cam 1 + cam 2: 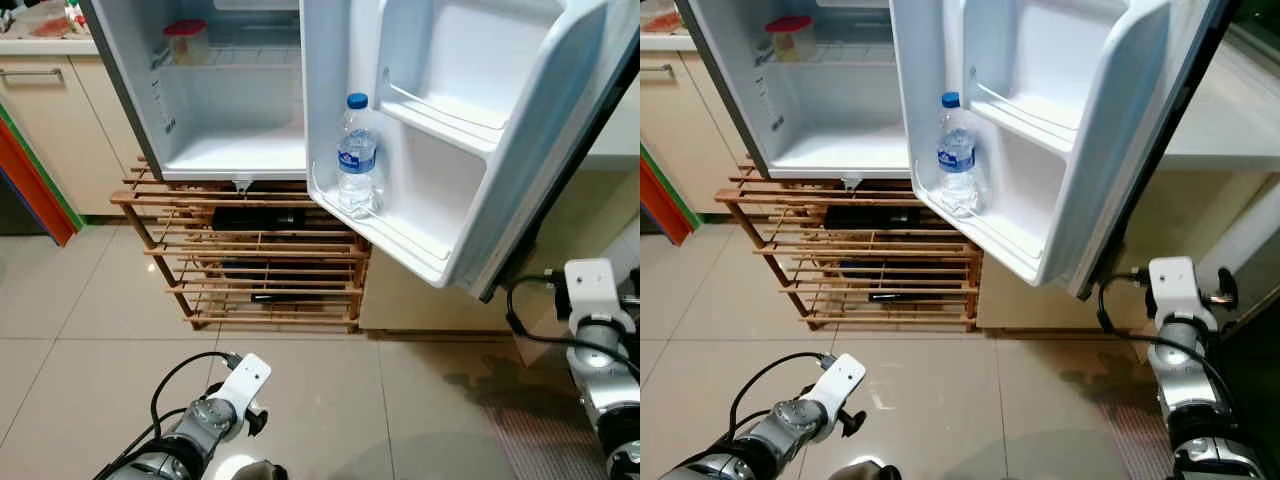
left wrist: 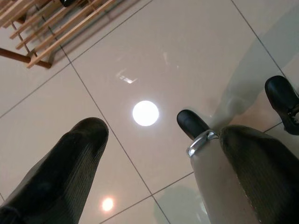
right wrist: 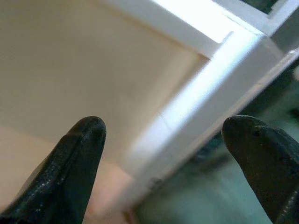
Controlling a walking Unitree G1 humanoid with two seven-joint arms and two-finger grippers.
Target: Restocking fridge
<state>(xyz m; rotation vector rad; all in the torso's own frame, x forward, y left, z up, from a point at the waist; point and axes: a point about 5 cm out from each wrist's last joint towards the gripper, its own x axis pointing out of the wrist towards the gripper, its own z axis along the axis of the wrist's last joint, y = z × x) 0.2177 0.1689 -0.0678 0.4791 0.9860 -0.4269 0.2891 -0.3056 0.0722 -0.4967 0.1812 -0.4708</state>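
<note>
— What is in the fridge [image 1: 235,140] right now?

— Not much. Its door [image 1: 470,130] stands wide open, and a clear water bottle [image 1: 356,158] with a blue cap and blue label stands upright in the lowest door shelf, at the end nearest the cabinet. The door compartment above it holds nothing. Inside the cabinet, a pale container with a red lid [image 1: 186,42] sits on the wire shelf; the bottom of the cabinet is bare.

— And beneath the fridge?

— A wooden slatted rack [image 1: 255,255] carries it. Dark, flat items lie on the rack's lower tiers, too shadowed to identify.

— Where are the claws?

— The left claw [image 2: 154,158] hangs low over the tiled floor [image 1: 70,330], fingers spread apart and gripping nothing; the rack's corner shows beyond it. The right claw [image 3: 163,154] is also spread wide and empty, pointing at a beige cabinet panel and a white edge, low beside the open door.
</note>
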